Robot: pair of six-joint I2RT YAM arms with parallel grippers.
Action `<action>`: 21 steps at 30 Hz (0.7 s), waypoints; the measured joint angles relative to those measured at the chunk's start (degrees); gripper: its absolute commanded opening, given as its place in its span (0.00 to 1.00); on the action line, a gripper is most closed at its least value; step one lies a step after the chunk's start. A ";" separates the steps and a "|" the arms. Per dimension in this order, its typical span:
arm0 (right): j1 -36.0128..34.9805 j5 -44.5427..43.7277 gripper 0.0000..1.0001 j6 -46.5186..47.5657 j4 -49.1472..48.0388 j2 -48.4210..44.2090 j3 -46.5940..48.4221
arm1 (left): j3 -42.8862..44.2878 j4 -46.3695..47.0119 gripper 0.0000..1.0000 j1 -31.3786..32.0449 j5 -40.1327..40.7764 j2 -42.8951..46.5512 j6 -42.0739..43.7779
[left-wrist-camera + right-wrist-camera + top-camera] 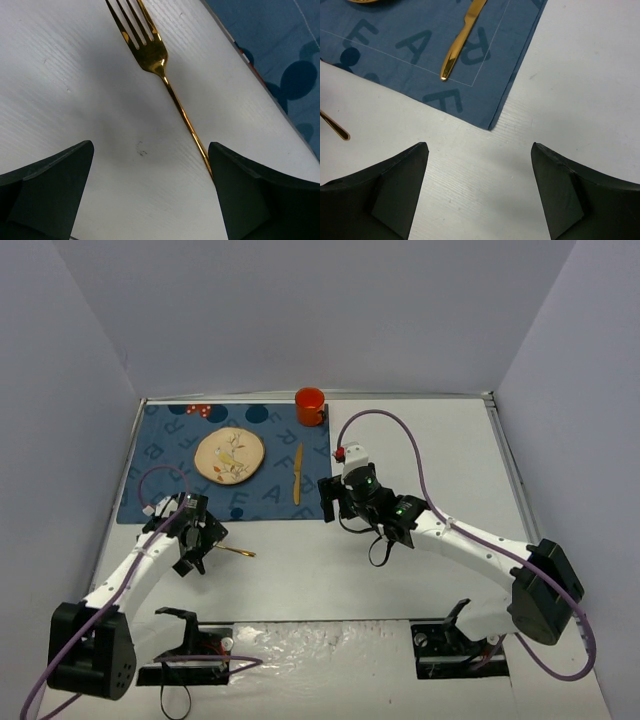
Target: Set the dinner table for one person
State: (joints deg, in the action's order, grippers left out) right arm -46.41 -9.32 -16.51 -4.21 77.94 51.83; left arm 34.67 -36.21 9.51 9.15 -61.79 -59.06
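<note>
A dark blue placemat point(160, 490) printed with darker letters and dots lies flat. Near its middle sits a round cream plate point(229, 455) painted with a bird on a branch. At 3 o'clock from the plate a gold knife point(297, 473) lies lengthwise on the mat, near its right edge. At 2 o'clock an orange mug point(310, 406) stands upright at the mat's far edge. At 6 o'clock a gold fork point(238, 552) lies off the mat, just past its near edge.
</note>
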 measured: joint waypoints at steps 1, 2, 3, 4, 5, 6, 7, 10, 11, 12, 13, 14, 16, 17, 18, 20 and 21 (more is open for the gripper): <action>0.11 -0.23 0.87 0.02 0.00 -0.57 -0.63 | 0.57 -0.02 0.95 0.31 0.87 -0.91 -0.92; 0.24 -0.47 0.87 0.03 -0.03 -1.20 -1.23 | 1.14 -0.02 0.94 0.61 1.68 -1.87 -1.85; 0.40 -0.74 0.88 0.02 -0.14 -2.00 -1.73 | 1.69 0.06 0.92 0.88 2.30 -2.89 -2.71; 0.56 -0.95 0.89 0.03 -0.16 -2.86 -2.19 | 2.17 0.17 0.90 1.11 2.84 -3.72 -3.35; 0.76 -1.18 0.89 0.03 -0.22 -3.71 -2.62 | 2.67 0.21 0.89 1.33 3.39 -4.57 -3.98; 1.00 -1.49 0.89 -0.01 -0.42 -4.53 -2.95 | 3.20 -0.02 0.87 1.50 3.93 -5.54 -4.61; 1.07 -1.76 0.89 -0.05 -0.58 -5.22 -3.19 | 3.77 -0.06 0.85 1.64 4.40 -6.59 -5.27; 1.79 -2.25 0.89 -0.15 -1.06 -6.81 -3.74 | 5.41 -0.68 0.76 2.14 5.39 -10.01 -6.61; 2.08 -2.29 0.89 -0.24 -1.22 -7.19 -3.92 | 6.11 -1.07 0.74 2.35 5.76 -11.30 -7.00; 2.42 -2.29 0.89 -0.39 -1.34 -7.61 -4.22 | 6.76 -1.33 0.72 2.47 6.03 -12.48 -7.36; 2.76 -2.31 0.89 -0.52 -1.38 -8.10 -4.59 | 7.36 -1.49 0.71 2.54 6.24 -13.54 -7.69; 3.16 -2.30 0.89 -0.68 -1.45 -8.58 -4.96 | 7.82 -1.68 0.69 2.62 6.45 -14.35 -7.98; 3.89 -2.28 0.89 -1.08 -1.54 -9.60 -5.67 | 8.40 -1.94 0.65 2.79 6.76 -15.47 -8.65; 4.15 -2.28 0.89 -1.25 -1.58 -10.09 -5.97 | 8.47 -2.01 0.62 2.79 6.86 -15.81 -8.85; 4.44 -2.28 0.89 -1.37 -1.63 -10.51 -6.20 | 8.50 -2.10 0.59 2.79 6.92 -16.15 -9.03; 4.91 -2.28 0.89 -1.58 -1.68 -11.17 -6.50 | 8.51 -2.23 0.57 2.81 6.97 -16.89 -9.40; 5.03 -2.27 0.89 -1.67 -1.74 -11.42 -6.61 | 8.51 -2.24 0.55 2.81 6.95 -17.35 -9.63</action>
State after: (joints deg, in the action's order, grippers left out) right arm -41.38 -11.59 -18.18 -5.94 66.52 45.22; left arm 43.18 -38.45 12.32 16.10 -79.14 -68.69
